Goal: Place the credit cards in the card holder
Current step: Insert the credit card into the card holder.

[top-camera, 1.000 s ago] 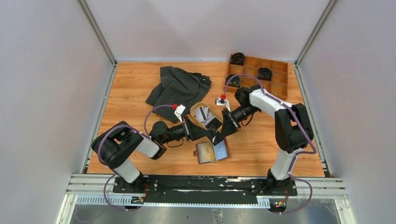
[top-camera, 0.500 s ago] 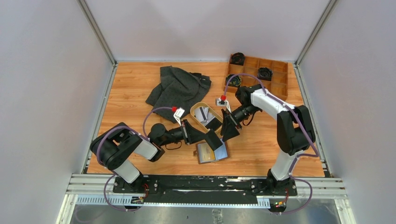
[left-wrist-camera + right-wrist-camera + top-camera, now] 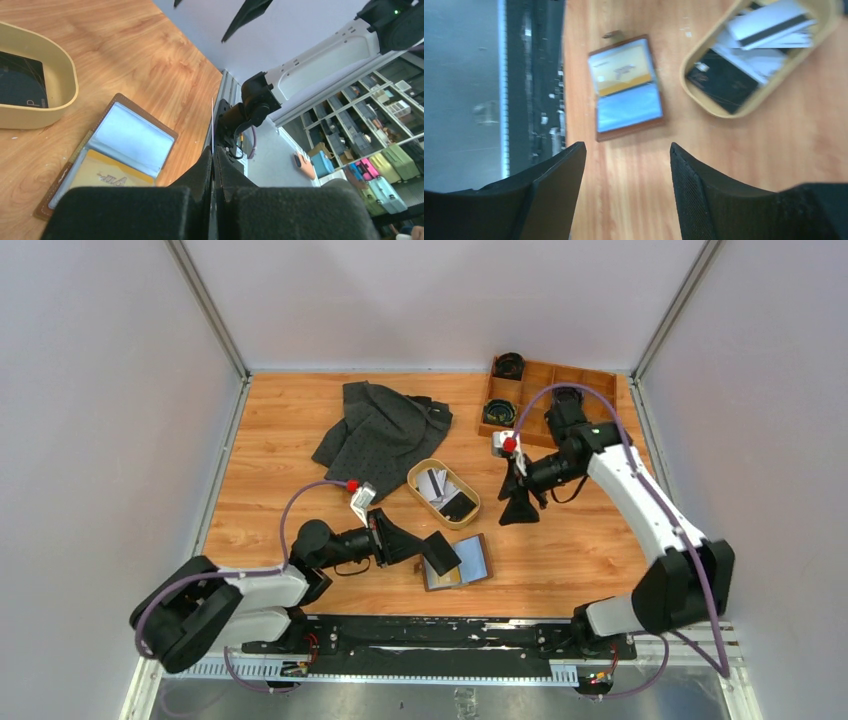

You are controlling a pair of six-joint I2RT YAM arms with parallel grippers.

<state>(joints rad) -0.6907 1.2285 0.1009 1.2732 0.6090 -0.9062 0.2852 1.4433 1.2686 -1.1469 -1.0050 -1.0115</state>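
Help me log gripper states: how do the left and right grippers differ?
Left gripper is shut on a card seen edge-on; right gripper is open, empty. Left sits at the card holder; right stands beside the tray. Both have black fingers.

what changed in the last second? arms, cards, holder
Both arms left the tray. The left gripper pulled back toward the near edge and now sits over the open card holder, shut on a thin card seen edge-on. The right gripper backed off rightward, open and empty. Card holder, tray, cloth and wooden box did not move.
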